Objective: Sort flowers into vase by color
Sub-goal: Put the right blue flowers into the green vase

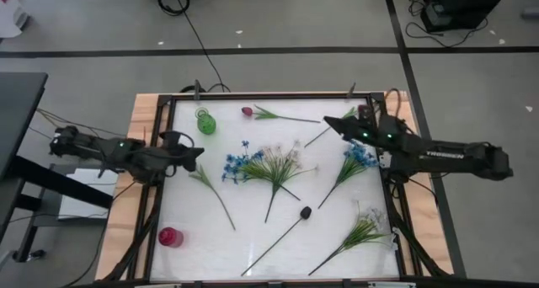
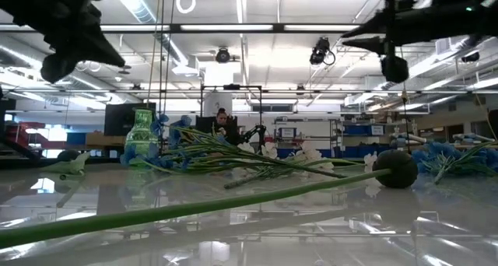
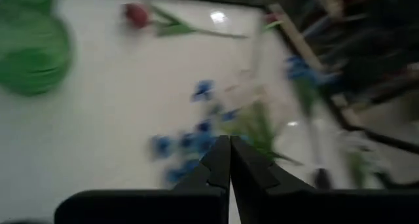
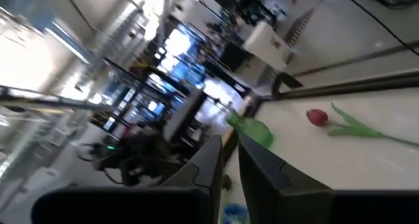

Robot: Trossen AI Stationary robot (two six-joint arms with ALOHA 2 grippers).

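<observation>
Flowers lie loose on the white table: a red tulip (image 1: 247,111) at the far side, a blue cluster (image 1: 240,163) and white blossoms (image 1: 285,157) mid-table, a blue sprig (image 1: 358,156) to the right, a blackish bud (image 1: 305,212) with its long stem, and a white sprig (image 1: 366,229) near right. A green vase (image 1: 205,121) stands far left, a red vase (image 1: 170,236) near left. My left gripper (image 1: 197,153) hovers shut left of the blue cluster (image 3: 190,142). My right gripper (image 1: 328,122) hovers far right, a narrow gap between its fingers (image 4: 229,152), nothing in it.
A leafy green stem (image 1: 212,194) lies between the left gripper and the red vase. Another thin stem (image 1: 317,136) lies on the table below the right gripper. A dark frame (image 1: 269,96) rims the table. Beyond the far edge the low view shows a person (image 2: 222,120).
</observation>
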